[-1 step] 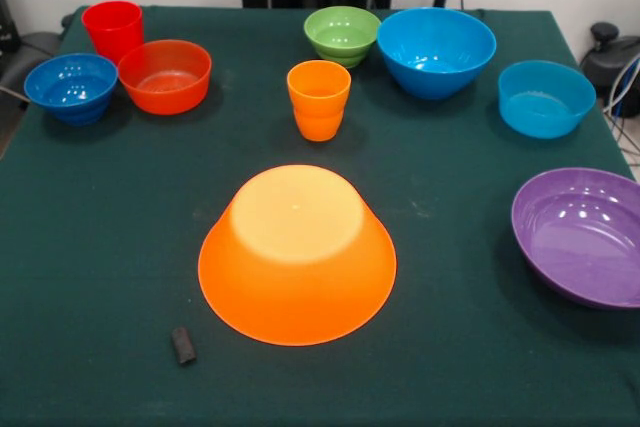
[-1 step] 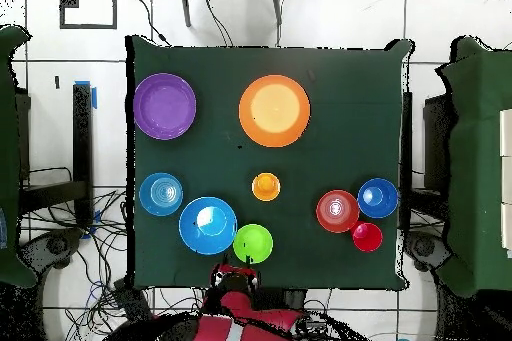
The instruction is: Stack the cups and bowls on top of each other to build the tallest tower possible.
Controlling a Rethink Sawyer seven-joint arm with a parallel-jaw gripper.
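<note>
Everything stands apart on the green table, nothing stacked. The large yellow-orange bowl (image 1: 297,252) (image 2: 274,110) lies upside down in the middle. Upright are a purple bowl (image 1: 585,235) (image 2: 164,106), a light-blue bowl (image 1: 545,99) (image 2: 161,194), a big blue bowl (image 1: 436,52) (image 2: 208,225), a green bowl (image 1: 342,35) (image 2: 253,244), an orange-red bowl (image 1: 165,76) (image 2: 338,211) and a dark-blue bowl (image 1: 71,87) (image 2: 378,198). The orange cup (image 1: 319,99) (image 2: 266,186) and the red cup (image 1: 113,30) (image 2: 367,236) stand upright. My gripper (image 2: 236,277) is drawn back at the table's edge near the green bowl, holding nothing.
A small black block (image 1: 183,344) lies on the cloth in front of the upturned bowl. The red and black arm (image 2: 245,309) shows only in the overhead view, behind the table's edge. Cables and furniture surround the table.
</note>
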